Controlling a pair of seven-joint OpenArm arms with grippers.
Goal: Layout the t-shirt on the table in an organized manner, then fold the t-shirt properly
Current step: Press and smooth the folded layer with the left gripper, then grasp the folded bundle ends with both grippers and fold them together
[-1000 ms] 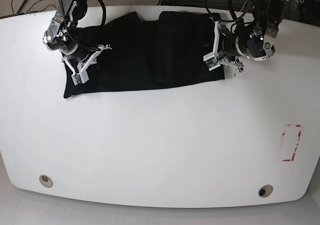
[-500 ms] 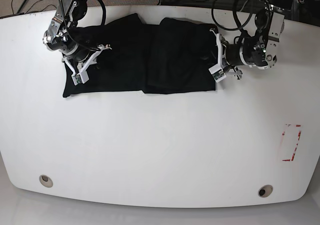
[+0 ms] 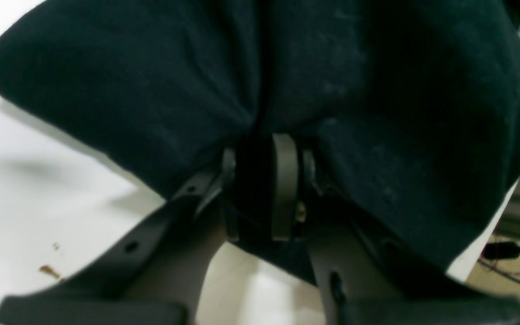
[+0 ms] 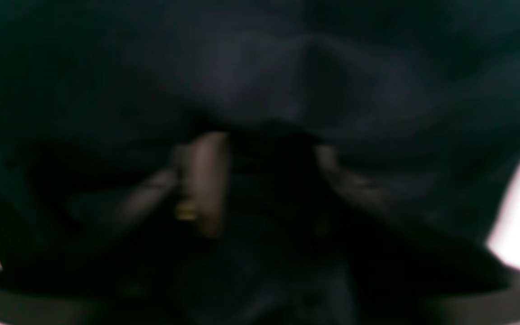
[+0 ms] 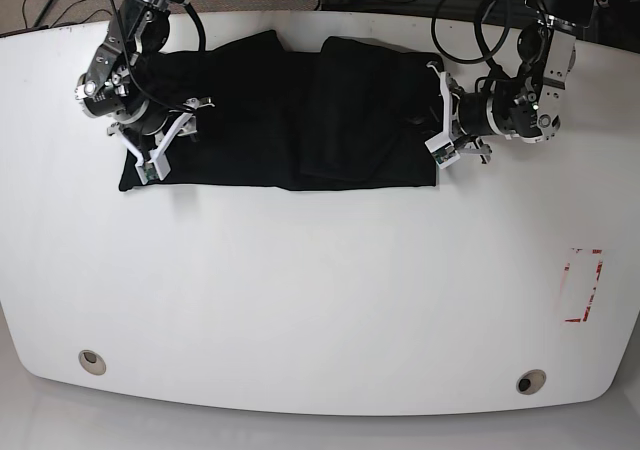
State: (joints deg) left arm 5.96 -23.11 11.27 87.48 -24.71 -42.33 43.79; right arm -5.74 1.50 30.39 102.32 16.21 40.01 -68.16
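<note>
1. Two grippers work the black t-shirt (image 5: 280,110), which lies as a wide band across the far half of the table (image 5: 320,290), its near hem roughly parallel to the table's near edge.

2. We see the shirt's end under the right gripper (image 5: 160,145) has shifted outward since a second ago: the corner now sits further toward the table's side, and the band looks longer and flatter.

3. At the other end, the left gripper (image 5: 440,130) has stayed near the cloth's end; its wrist view shows the jaws (image 3: 266,180) nearly together, pinching a bunch of dark fabric.

4. The right gripper's jaws, closed on the cloth a moment ago, now stand apart in its wrist view (image 4: 260,180), with dark fabric between and around them; we cannot tell whether any cloth is gripped.

5. We judge the layout step is close to done: the garment is stretched, though a folded panel still overlaps near its middle.

6. Room is plentiful: the whole near half of the table is bare white, down to the two grommet holes (image 5: 92,361) and the red rectangle mark (image 5: 583,285). The far edge lies close behind the shirt, so pulling should go nearward.
</note>
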